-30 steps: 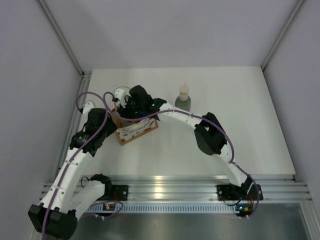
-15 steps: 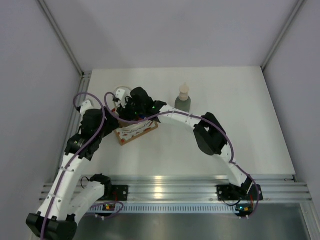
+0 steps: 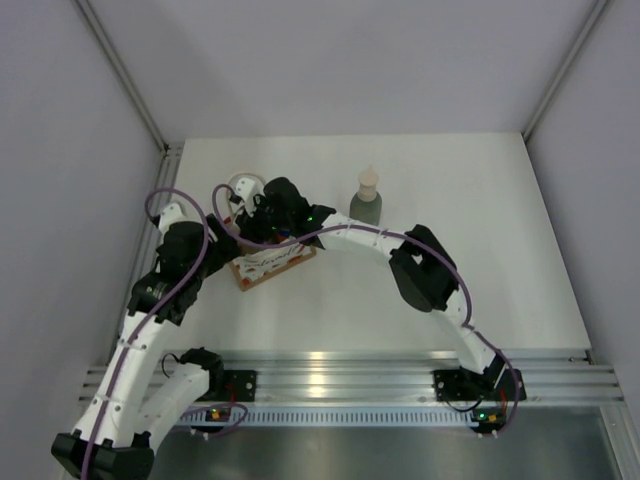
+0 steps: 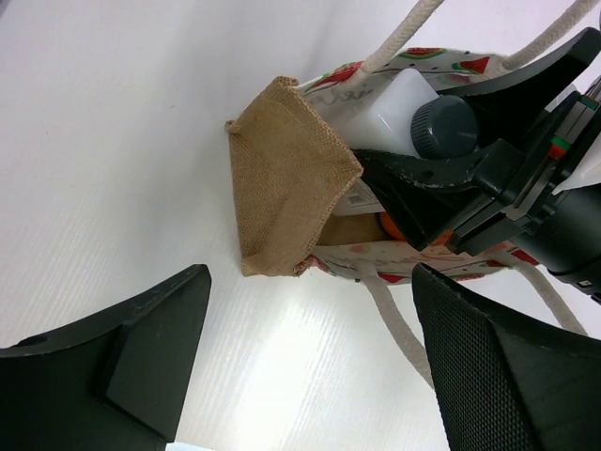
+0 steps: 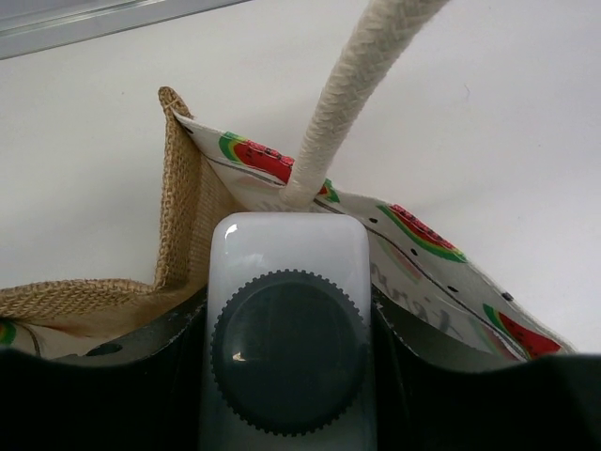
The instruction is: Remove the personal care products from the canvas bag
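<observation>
The canvas bag lies at the table's left, and the left wrist view looks into its tan mouth. My right gripper reaches into that mouth and is shut on the white bottle with a grey cap, one finger on each flat side. The left wrist view shows the same bottle and a bit of orange bottle deeper inside. My left gripper hangs open just off the bag's near-left end, holding nothing. The grey-green bottle with a beige nozzle stands upright on the table, right of the bag.
White rope handles trail from the bag across the table, one loop lying behind it. Grey walls enclose the table on three sides. An aluminium rail runs along the near edge.
My left gripper has opened wide and risen a little. The right gripper stays shut on the white bottle in the bag's mouth.
</observation>
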`<state>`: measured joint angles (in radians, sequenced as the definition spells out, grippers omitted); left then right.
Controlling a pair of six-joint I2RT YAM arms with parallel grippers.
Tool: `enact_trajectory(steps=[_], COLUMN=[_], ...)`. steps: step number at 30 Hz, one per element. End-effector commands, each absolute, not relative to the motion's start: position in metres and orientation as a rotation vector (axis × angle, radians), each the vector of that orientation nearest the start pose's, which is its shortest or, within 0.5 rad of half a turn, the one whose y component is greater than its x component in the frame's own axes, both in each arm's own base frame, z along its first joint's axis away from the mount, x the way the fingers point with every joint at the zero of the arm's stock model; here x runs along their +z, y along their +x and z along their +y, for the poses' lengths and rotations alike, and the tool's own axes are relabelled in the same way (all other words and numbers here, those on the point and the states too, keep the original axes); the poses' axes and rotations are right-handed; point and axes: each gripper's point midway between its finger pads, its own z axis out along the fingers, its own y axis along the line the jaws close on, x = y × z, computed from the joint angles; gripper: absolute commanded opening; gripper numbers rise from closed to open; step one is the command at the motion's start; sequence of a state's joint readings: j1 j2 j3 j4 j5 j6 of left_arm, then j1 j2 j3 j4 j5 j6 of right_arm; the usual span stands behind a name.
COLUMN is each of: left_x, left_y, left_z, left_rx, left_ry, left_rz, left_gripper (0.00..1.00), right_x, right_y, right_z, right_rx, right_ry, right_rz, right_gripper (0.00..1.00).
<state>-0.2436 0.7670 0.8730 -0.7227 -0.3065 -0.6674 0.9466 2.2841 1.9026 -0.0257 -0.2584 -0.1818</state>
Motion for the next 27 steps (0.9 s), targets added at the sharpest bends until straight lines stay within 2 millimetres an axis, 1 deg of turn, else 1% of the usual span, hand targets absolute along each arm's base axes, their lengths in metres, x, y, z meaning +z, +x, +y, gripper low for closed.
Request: enact_trajectory(steps=[1,2,7,8,10,11,12,18,20,21,23,24,26,27], left_x=[0.215,0.216,0.217,0.216,0.214,0.213,0.213,0.222,0.22,0.219,0.216,0.215,0.214,0.214], left_y=[0.247,0.245,0.239,0.238,0.237,0.237,0.237,0.233,0.233,0.233,0.232,0.232,0.232,0.232], left_z=[-0.026,-0.026,-0.017,-0.017,-0.015,-0.016,-0.016,-0.012,-0.011,-0.01,-0.011,-0.011,-0.012,-0.012], left_rx=[-0.17,-0.174,-0.154,-0.159,-0.153,-0.155,-0.159,-0.169,-0.16,-0.159,-0.156,-0.161,-0.164,-0.167], left_ry=[-0.648,-0.655,-0.697,-0.709,-0.717,-0.721,-0.723,-0.74,-0.743,-0.743,-0.745,-0.744,-0.744,-0.745], left_rz=[2.041,2.031,1.99,1.982,1.982,1.984,1.979,1.932,1.933,1.932,1.941,1.944,1.945,1.945], left_gripper=[0.93,0.93,0.97,0.98,0.98,0.98,0.98,0.98,0.98,0.98,0.98,0.98,0.98,0.98], right_x=[0.257,0.262,0.274,0.282,0.282,0.295,0.29,0.303,0.306,0.312,0.312,0.319,0.32,0.324], right_y=[0.353,0.352,0.346,0.346,0.343,0.342,0.339,0.336,0.337,0.338,0.339,0.339,0.342,0.342], right_z=[0.557,0.556,0.555,0.554,0.552,0.551,0.551,0.555,0.555,0.556,0.558,0.559,0.559,0.559], right_rx=[0.779,0.781,0.806,0.809,0.817,0.824,0.831,0.855,0.855,0.854,0.847,0.844,0.836,0.833], right_ry=[-1.098,-1.096,-1.091,-1.08,-1.082,-1.061,-1.065,-1.081,-1.079,-1.075,-1.085,-1.085,-1.084,-1.081], right_rz=[1.384,1.376,1.346,1.327,1.319,1.273,1.27,1.244,1.24,1.227,1.228,1.215,1.217,1.208], right_gripper=[0.0,0.0,0.0,0.0,0.0,0.0,0.0,0.0,0.0,0.0,0.0,0.0,0.0,0.0])
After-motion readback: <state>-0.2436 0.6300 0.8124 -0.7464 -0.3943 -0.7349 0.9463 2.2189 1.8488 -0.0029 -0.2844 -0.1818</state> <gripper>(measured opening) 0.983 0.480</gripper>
